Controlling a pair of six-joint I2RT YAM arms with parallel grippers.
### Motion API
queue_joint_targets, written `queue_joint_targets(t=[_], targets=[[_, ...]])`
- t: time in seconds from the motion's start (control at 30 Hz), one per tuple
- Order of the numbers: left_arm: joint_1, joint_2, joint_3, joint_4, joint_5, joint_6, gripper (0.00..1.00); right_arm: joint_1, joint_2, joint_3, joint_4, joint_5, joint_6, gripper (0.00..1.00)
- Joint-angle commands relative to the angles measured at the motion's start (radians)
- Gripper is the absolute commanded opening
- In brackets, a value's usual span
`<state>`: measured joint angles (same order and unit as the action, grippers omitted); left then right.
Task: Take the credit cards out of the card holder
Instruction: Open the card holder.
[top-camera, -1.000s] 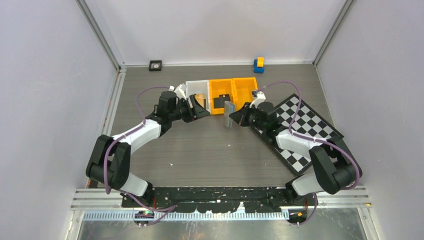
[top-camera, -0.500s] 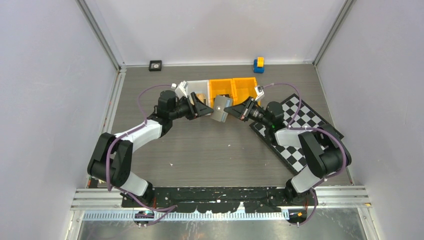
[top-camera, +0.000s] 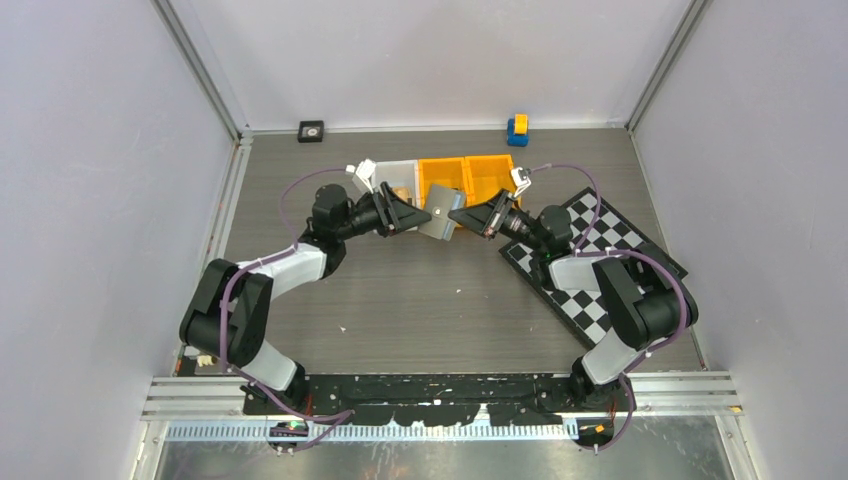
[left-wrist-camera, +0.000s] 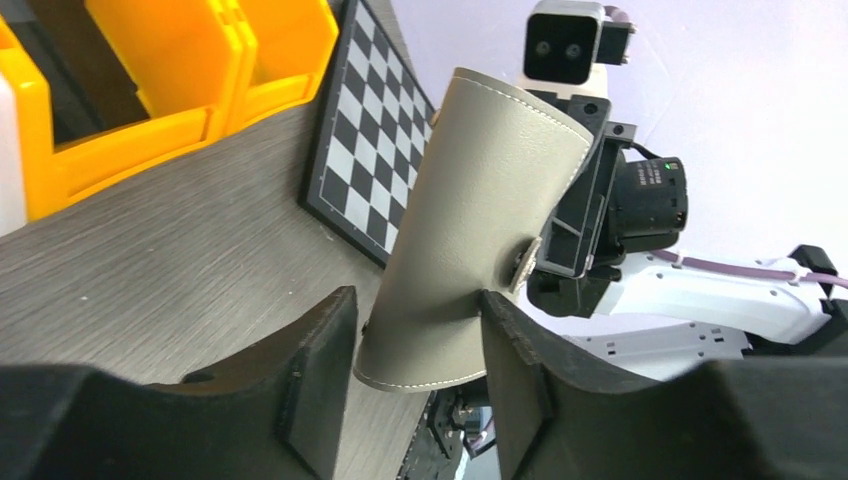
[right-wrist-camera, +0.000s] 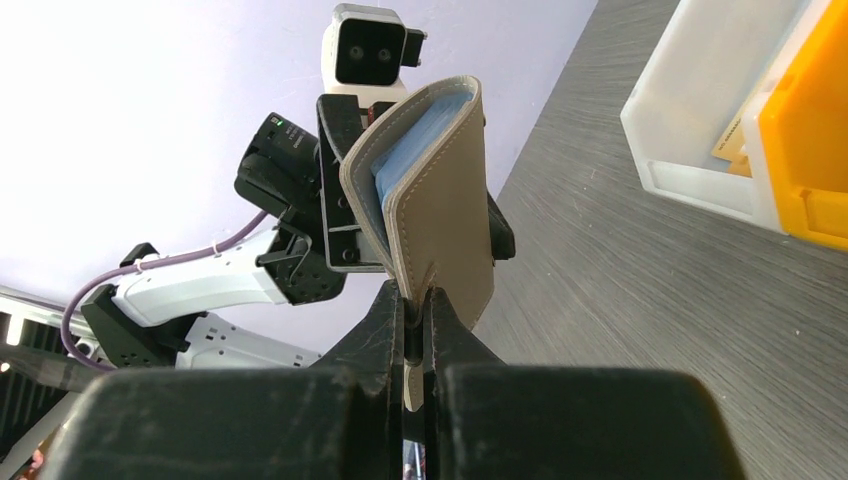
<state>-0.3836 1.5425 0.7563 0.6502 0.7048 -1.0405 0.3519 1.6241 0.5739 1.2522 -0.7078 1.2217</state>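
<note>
1. The card holder (top-camera: 437, 222), a grey bi-fold wallet, is pictured lifted off the table (top-camera: 400, 300) at the centre of the overhead view, between the two arms and just below the row of bins.
2. The right gripper (top-camera: 455, 217) is shown with its fingers pinched together on the wallet's stitched edge, at the bottom centre of the right wrist view; pale blue inner pockets (right-wrist-camera: 420, 150) are seen in the half-open fold.
3. The left gripper (left-wrist-camera: 415, 320) is seen with its jaws apart on either side of the wallet's lower end, at the bottom centre of the left wrist view; whether they press on it cannot be told.
4. An orange-tan credit card (right-wrist-camera: 737, 150) is seen lying in the white bin (top-camera: 395, 168) at upper centre, beside two orange bins (top-camera: 468, 168).
5. A checkerboard (top-camera: 610, 250) is laid flat at centre right, under the right arm.
</note>
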Motion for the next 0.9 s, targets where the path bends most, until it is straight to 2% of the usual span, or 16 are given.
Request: queue_joint_targets(t=[0.0,0.07,0.13,0.23,0.27,0.3,0.43,0.67,0.77,0.87], targets=[[-0.001,-0.004,-0.011,0.152,0.060,-0.044,0.44,0.004,0.002,0.021,0.109,-0.030,0.027,0.00],[-0.003,-0.009,-0.009,0.155,0.063,-0.042,0.31,0.003,0.007,0.021,0.108,-0.030,0.026,0.07],[-0.004,-0.017,-0.009,0.157,0.063,-0.036,0.16,0.000,0.014,0.020,0.104,-0.026,0.024,0.21],[-0.006,-0.027,-0.005,0.124,0.051,-0.012,0.01,-0.005,0.020,0.018,0.087,-0.018,0.016,0.41],[-0.007,-0.032,-0.001,0.099,0.046,0.008,0.00,-0.006,0.018,0.018,0.080,-0.016,0.012,0.49],[-0.009,-0.038,0.003,0.070,0.037,0.028,0.00,-0.006,0.014,0.017,0.068,-0.013,0.005,0.62],[-0.024,-0.084,0.021,-0.115,-0.040,0.137,0.00,-0.005,-0.032,0.015,-0.095,0.024,-0.082,0.79],[-0.122,-0.174,0.089,-0.415,-0.259,0.369,0.00,0.042,-0.148,0.083,-0.621,0.193,-0.388,0.84],[-0.151,-0.186,0.118,-0.494,-0.327,0.416,0.00,0.100,-0.146,0.126,-0.747,0.255,-0.477,0.85],[-0.180,-0.181,0.140,-0.545,-0.375,0.450,0.00,0.136,-0.126,0.154,-0.792,0.280,-0.508,0.85]])
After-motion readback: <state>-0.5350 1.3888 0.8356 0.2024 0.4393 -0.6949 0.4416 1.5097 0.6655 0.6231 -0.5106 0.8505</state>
